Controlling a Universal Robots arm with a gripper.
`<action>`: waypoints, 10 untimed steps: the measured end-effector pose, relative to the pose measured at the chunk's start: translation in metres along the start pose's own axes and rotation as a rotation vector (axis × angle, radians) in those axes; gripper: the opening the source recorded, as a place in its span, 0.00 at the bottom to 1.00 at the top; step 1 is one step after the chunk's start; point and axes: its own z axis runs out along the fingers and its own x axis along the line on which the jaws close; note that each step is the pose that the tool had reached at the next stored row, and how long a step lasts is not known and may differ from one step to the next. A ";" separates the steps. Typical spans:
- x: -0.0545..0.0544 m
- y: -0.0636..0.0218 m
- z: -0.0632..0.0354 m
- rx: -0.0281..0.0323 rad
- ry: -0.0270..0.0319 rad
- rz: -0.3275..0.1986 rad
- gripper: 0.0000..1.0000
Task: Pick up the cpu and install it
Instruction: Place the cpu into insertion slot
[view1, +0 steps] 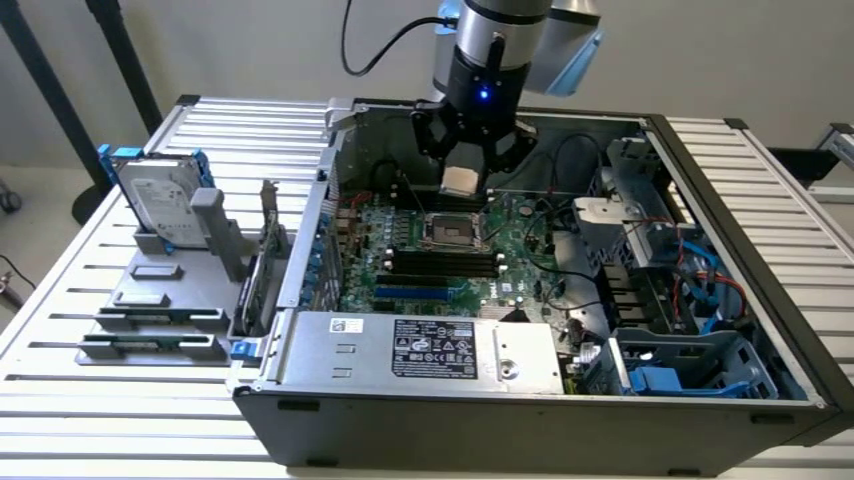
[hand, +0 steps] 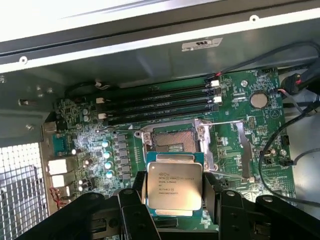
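Gripper (view1: 461, 180) holds cpu (hand: 173, 186) by 2 edges; hangs clear abv open socket (hand: 172, 140)

My jaws: matte black. The cpu (hand: 173, 186) in them: dull silver top with fine dark print, pale rim edged green. Motherboard (hand: 240, 115) deep green, flecked with silver solder. Memory slots (hand: 160, 102) black, white end clips. Socket (hand: 172, 140) dark, framed in bright steel. Capacitors (hand: 106, 159) teal-capped. Case (view1: 534, 420) dark grey. Power supply (view1: 334, 355) plain silver, with a black label in white print. Hard drive (view1: 158, 200) silver in a blue frame. Bench (view1: 80, 420) pale, ribbed in parallel slats. Blue light (view1: 482, 96) on my wrist.
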 end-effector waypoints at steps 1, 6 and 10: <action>0.000 -0.0001 0.0009 -0.0016 -0.0016 0.018 0.55; 0.000 -0.0005 0.0055 -0.0089 -0.0093 0.108 0.55; -0.001 -0.0010 0.0099 -0.0147 -0.0152 0.181 0.55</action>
